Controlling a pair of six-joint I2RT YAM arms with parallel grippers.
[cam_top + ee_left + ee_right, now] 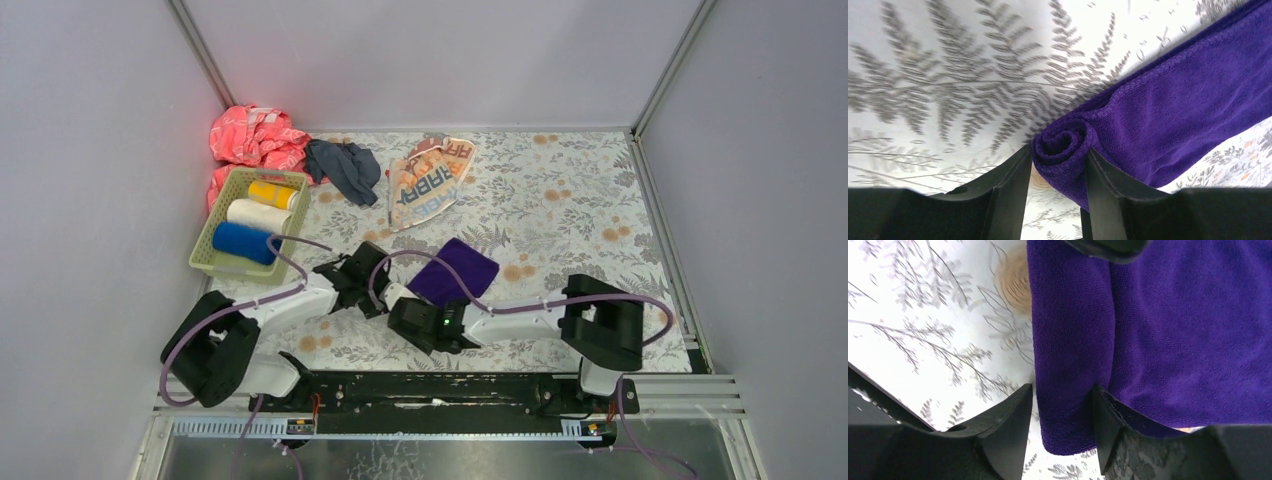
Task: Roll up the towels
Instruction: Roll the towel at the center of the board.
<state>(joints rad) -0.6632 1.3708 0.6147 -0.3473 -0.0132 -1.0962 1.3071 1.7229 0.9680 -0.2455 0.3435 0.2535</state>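
The purple towel (458, 266) lies on the floral covering in the middle, its near-left edge wound into a tight roll (1063, 141). My left gripper (383, 292) is partly open and straddles one end of that roll, with a finger on either side of the spiral. My right gripper (408, 312) straddles the other end of the roll (1073, 350), open, with a thin gap at its left finger (1013, 430). The rest of the purple towel (1193, 330) lies flat beyond. Farther back lie the cream "RABBIT" towel (430, 180) and the crumpled dark grey-blue towel (343, 168).
A green basket (212, 218) at the left holds a yellow roll (272, 193), a white roll (258, 214) and a blue roll (243, 242). A pink cloth (255, 135) is bunched in the back-left corner. Grey walls close in the floral covering (570, 190).
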